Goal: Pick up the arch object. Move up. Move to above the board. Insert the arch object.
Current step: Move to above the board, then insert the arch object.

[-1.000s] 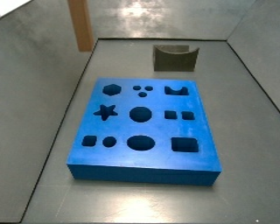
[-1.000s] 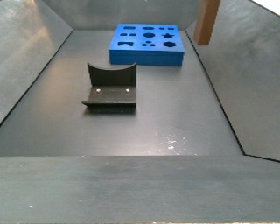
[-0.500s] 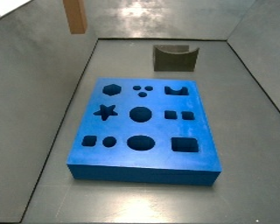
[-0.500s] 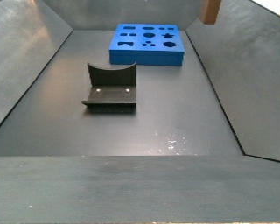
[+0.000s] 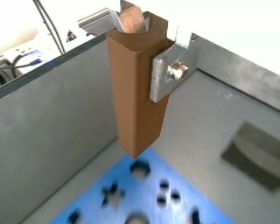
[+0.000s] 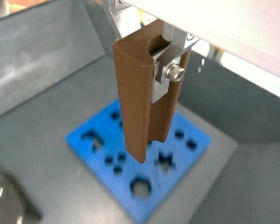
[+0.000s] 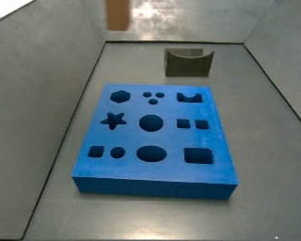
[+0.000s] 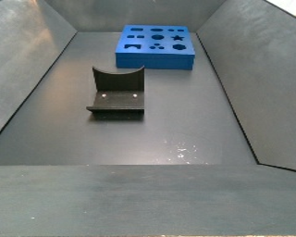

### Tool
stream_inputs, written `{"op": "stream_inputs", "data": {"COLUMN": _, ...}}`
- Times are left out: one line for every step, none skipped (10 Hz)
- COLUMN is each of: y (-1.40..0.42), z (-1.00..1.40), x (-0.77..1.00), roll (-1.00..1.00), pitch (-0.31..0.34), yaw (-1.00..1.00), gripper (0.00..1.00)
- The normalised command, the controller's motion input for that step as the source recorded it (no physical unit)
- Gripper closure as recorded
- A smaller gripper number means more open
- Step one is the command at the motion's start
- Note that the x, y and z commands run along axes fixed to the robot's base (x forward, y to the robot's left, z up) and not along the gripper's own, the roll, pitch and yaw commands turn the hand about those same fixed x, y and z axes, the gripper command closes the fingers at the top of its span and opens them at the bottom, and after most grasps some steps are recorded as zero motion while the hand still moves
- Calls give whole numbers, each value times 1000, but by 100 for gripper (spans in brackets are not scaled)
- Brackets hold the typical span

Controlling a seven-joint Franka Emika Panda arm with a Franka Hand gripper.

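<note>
Risen since earlier, arch object (image 5: 137,92) clamped in tool (image 5: 146,66), cropped in side view, board (image 6: 129,157) below.

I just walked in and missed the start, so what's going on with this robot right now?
The robot's gripper is clamped on a tall wooden arch piece and holds it upright in the air, high over the bin floor. In both wrist views the piece hangs above the blue board with its shaped holes, not yet lowered into any of them. In a side view only the piece's lower end shows at the top edge. A dark grey block with a curved dip sits on the floor beyond the board, untouched.
</note>
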Motion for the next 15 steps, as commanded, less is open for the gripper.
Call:
{"op": "stream_inputs", "data": {"y": -599, "z": 273, "x": 648, "roll": 98, "pitch": 138, "yaw": 11, "gripper": 100}}
{"op": "stream_inputs", "data": {"y": -297, "z": 141, "x": 340, "roll": 91, "pitch": 102, "yaw": 8, "gripper": 100}}
{"op": "stream_inputs", "data": {"y": -159, "z": 85, "x": 188, "roll": 73, "pitch": 68, "yaw": 13, "gripper": 100}}
{"op": "stream_inputs", "data": {"y": 0, "z": -11, "x": 29, "roll": 0, "pitch": -3, "yaw": 0, "gripper": 100}}
{"op": "stream_inputs", "data": {"y": 0, "z": -20, "x": 277, "roll": 0, "pitch": 0, "yaw": -57, "gripper": 100}}
{"op": "stream_inputs", "data": {"y": 0, "z": -106, "x": 549, "roll": 0, "pitch": 0, "yaw": -103, "gripper": 100}}
{"op": "stream_inputs", "data": {"y": 0, "z": -231, "x": 703, "roll": 14, "pitch": 0, "yaw": -97, "gripper": 100}}
{"op": "stream_inputs", "data": {"y": 0, "z": -260, "x": 817, "roll": 53, "pitch": 47, "yaw": -71, "gripper": 100}}
{"op": "stream_inputs", "data": {"y": 29, "z": -251, "x": 851, "roll": 81, "pitch": 87, "yaw": -69, "gripper": 100}}
{"op": "stream_inputs", "data": {"y": 83, "z": -251, "x": 951, "roll": 91, "pitch": 141, "yaw": -43, "gripper": 100}}
{"op": "stream_inputs", "data": {"y": 57, "z": -194, "x": 877, "roll": 79, "pitch": 126, "yaw": -149, "gripper": 100}}
{"op": "stream_inputs", "data": {"y": 37, "z": -74, "x": 717, "roll": 23, "pitch": 80, "yaw": -326, "gripper": 100}}
{"op": "stream_inputs", "data": {"y": 29, "z": -17, "x": 663, "roll": 0, "pitch": 59, "yaw": -394, "gripper": 100}}
{"op": "stream_inputs", "data": {"y": 46, "z": -11, "x": 591, "roll": 0, "pitch": 43, "yaw": -469, "gripper": 100}}
{"op": "stream_inputs", "data": {"y": 83, "z": -94, "x": 551, "roll": 21, "pitch": 41, "yaw": -506, "gripper": 100}}
